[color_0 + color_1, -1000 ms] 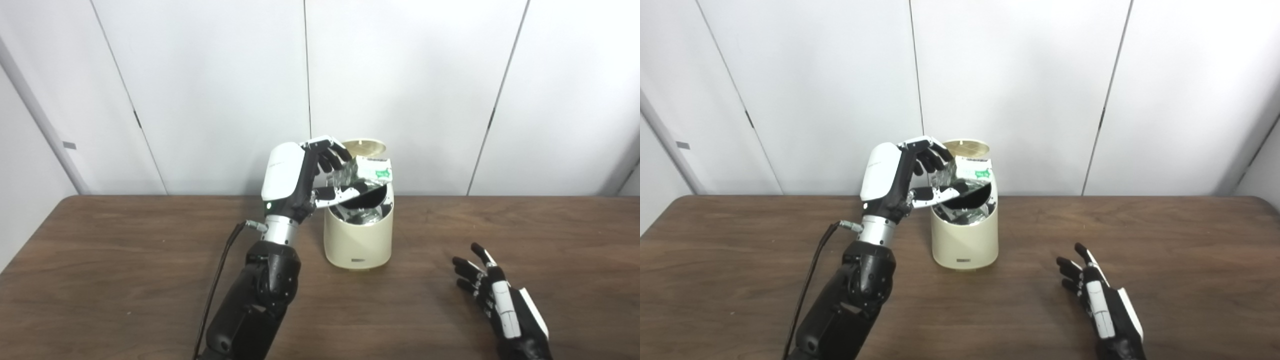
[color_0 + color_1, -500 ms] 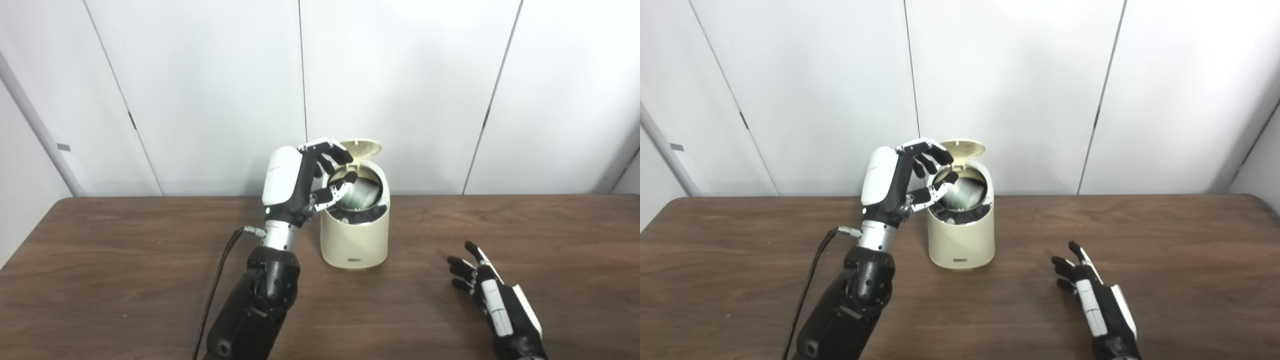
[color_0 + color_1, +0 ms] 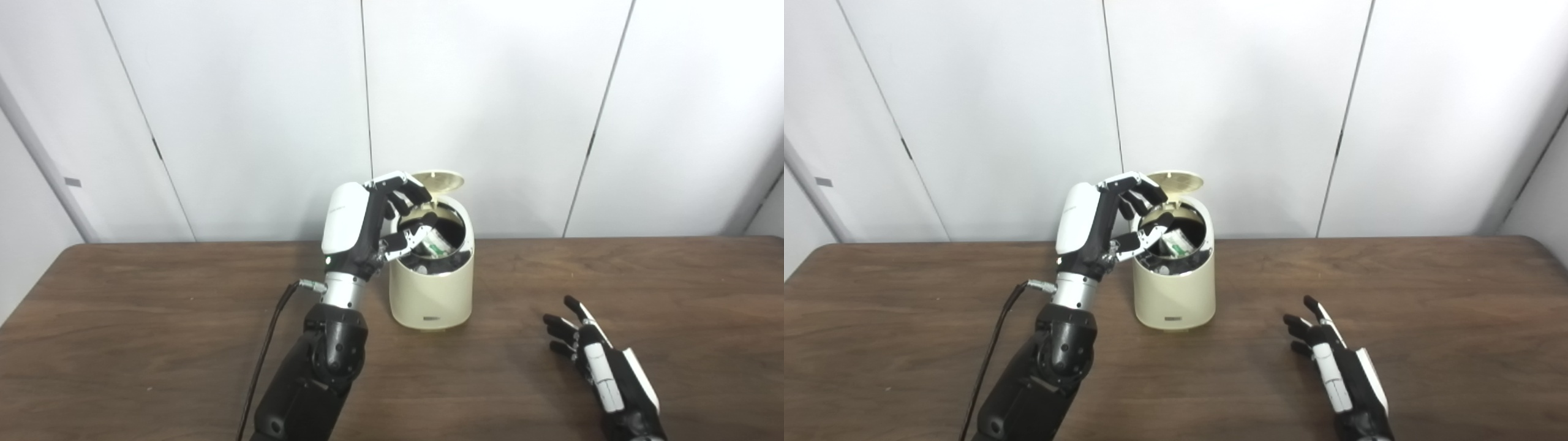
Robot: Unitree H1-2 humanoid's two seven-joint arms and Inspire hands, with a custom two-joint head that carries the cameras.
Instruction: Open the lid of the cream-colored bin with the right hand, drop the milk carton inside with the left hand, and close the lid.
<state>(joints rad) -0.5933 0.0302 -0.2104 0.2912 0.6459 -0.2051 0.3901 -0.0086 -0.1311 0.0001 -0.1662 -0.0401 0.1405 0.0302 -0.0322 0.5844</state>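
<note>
At frame centre my left robot hand (image 3: 373, 223) hangs curled and empty over the bin (image 3: 430, 282), the milk carton (image 3: 436, 244) lying inside under the raised lid (image 3: 438, 180). Lower right, my right robot hand (image 3: 603, 373) hovers spread over the counter (image 3: 153, 318); reaching to close the lid, it could knock the bin.

The left robot hand (image 3: 367, 223) is raised on an upright forearm, its fingers (image 3: 409, 190) curled apart from the thumb, holding nothing. The right robot hand (image 3: 603, 373) hovers low, palm facing left, its fingers (image 3: 563, 318) spread and pointing forward.
</note>
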